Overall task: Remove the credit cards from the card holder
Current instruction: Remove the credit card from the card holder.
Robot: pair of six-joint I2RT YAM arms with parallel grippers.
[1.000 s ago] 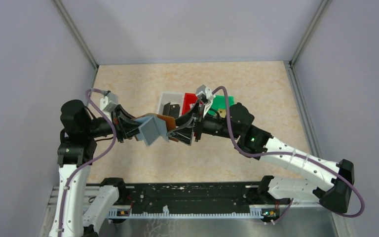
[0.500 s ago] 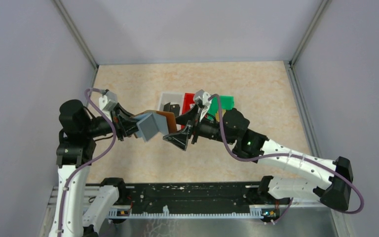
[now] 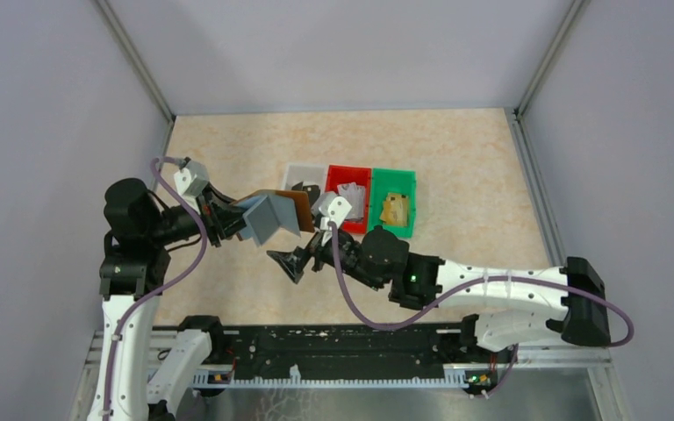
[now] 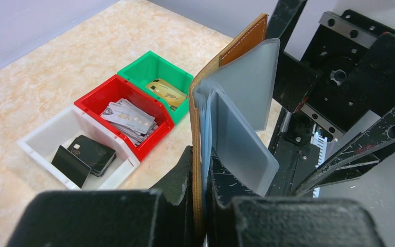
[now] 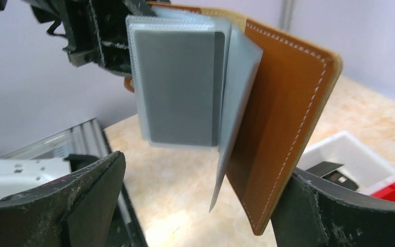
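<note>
My left gripper (image 3: 242, 221) is shut on the outer edge of the brown card holder (image 3: 283, 209) and holds it open in the air, left of the bins. In the left wrist view the fingers (image 4: 182, 172) clamp the brown cover (image 4: 241, 43) with the pale sleeves (image 4: 244, 98) fanned out. My right gripper (image 3: 292, 260) is open and empty, just below and in front of the holder. In the right wrist view the holder (image 5: 283, 113) hangs between its wide jaws, and a grey rectangle shows in the front sleeve (image 5: 180, 82). Credit cards lie in the bins: black (image 4: 87, 153), silvery (image 4: 128, 117), gold (image 4: 167, 92).
Three small bins stand in a row mid-table: white (image 3: 298, 175), red (image 3: 355, 224), green (image 3: 395, 181). Grey walls close in the table on three sides. The black rail (image 3: 333, 351) with the arm bases runs along the near edge.
My right gripper has drawn back from the holder, moving left and toward the near edge, and now sits below it, uncovering the bins. My left gripper still holds the holder, almost still.
</note>
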